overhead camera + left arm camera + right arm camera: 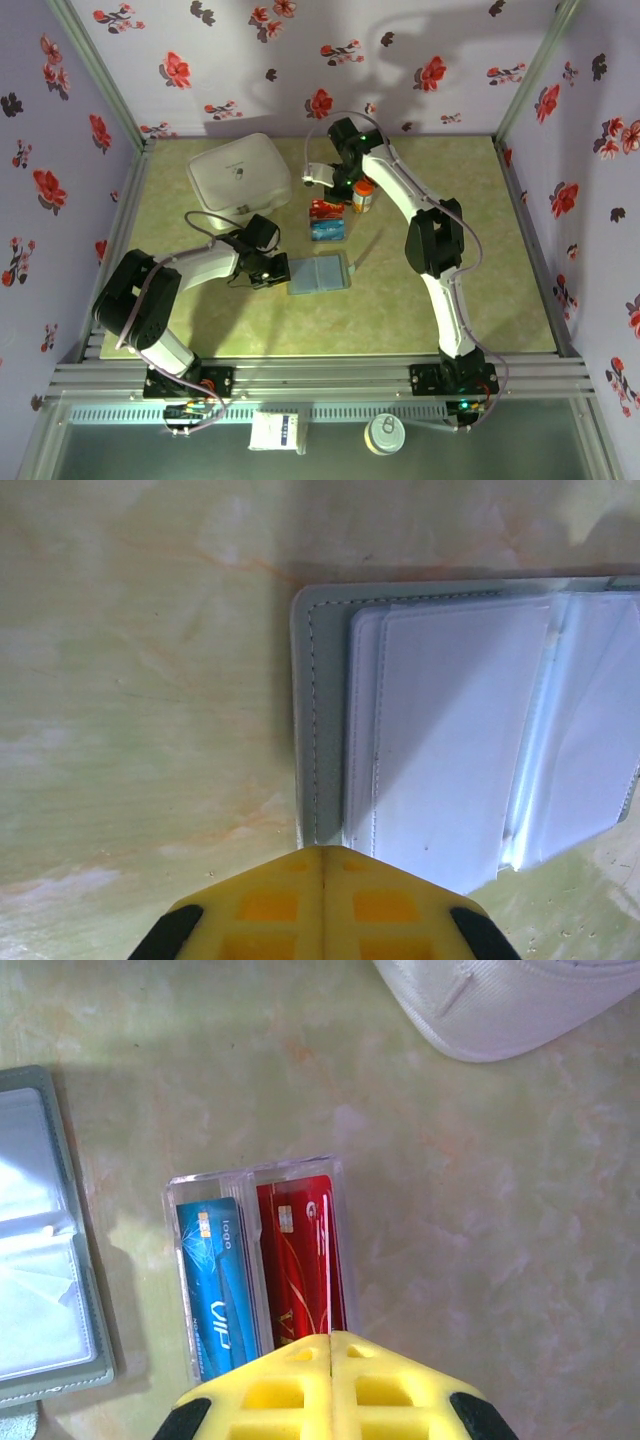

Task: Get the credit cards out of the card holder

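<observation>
- Shut pad against pad at the left gripper (323, 852), with nothing seen between the yellow fingers. Set low at the near corner of the open card holder (450, 730), right at its stitched edge; touching or only beside, cannot tell.
- Probably stationed there to steady the soft wallet against the table (150, 680).
- Just ahead of those fingertips: clear plastic sleeves spread open and flat, looking empty as far as they show, with the far end cut off by the frame.
- Shut likewise at the right gripper (330, 1342), poised over the near end of a clear plastic box (255, 1173). Cannot tell whether the thin pale line running into the seam is the box wall or something pinched.
- Directly ahead of the right fingertips, inside that box: two compartments, one card each. Red credit card (300, 1260) in line with the tips, blue credit card (215, 1280) in the compartment beside it, toward the card holder.
- Likely sorted that way to keep the cards apart and easy to reach.
- Beyond the blue card: the card holder, near the box but not touching it.
- Farther ahead of the right gripper: a corner of the white lidded case (500, 1000). Just beside the gripper in the top view: an orange-capped bottle (363, 196).
- Judged from this layout: task done or nearly so, unless a hidden pocket holds another card.
</observation>
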`<move>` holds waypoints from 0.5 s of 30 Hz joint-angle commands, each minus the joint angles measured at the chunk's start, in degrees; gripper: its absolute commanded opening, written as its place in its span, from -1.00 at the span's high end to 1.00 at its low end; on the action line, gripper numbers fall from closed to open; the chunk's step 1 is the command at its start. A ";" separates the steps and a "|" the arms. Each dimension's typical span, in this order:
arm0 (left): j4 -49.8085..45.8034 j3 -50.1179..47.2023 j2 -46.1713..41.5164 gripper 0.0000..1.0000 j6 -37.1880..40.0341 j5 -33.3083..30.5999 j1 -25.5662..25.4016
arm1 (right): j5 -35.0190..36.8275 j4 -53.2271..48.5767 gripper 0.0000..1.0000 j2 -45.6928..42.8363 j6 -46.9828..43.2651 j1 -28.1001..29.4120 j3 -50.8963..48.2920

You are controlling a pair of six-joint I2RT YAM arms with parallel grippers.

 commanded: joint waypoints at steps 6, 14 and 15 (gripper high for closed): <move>-0.79 -0.98 -0.93 0.88 -0.65 -1.11 0.60 | -1.98 0.14 1.00 2.36 0.43 0.01 1.95; -0.54 -1.17 -0.60 0.89 -0.53 -0.89 0.82 | -0.46 0.22 0.68 2.70 1.91 -0.07 1.67; -0.47 -1.18 -0.69 0.90 -0.59 -0.90 0.82 | -0.17 0.27 0.66 2.52 2.39 -0.05 1.65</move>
